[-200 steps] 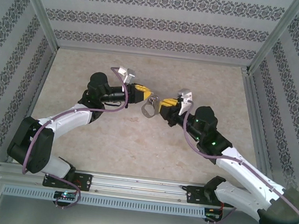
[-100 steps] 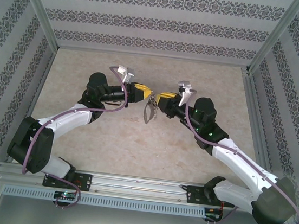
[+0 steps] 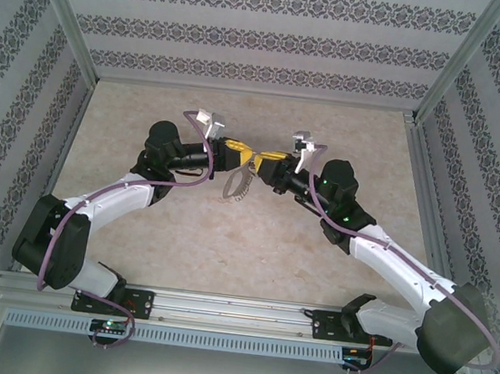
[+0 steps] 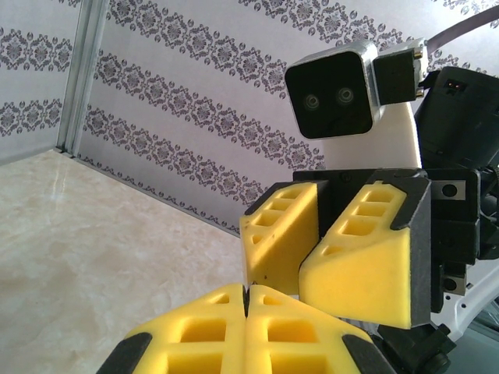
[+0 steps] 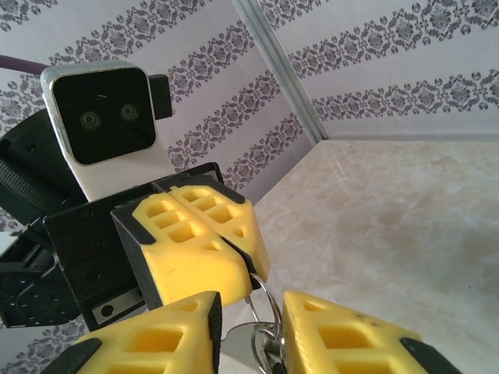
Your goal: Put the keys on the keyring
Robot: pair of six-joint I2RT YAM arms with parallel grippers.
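Our left gripper (image 3: 247, 157) pinched the keyring (image 3: 234, 187), which hung toward 6 o'clock; the part-open right gripper (image 3: 263, 159), its hold unclear, faced it from 3 o'clock.

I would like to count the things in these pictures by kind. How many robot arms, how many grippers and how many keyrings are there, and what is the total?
Robot arms: 2 (left arm, right arm)
Grippers: 2 (left gripper, right gripper)
Keyrings: 1 (keyring, hanging under the two grippers)
Total: 5
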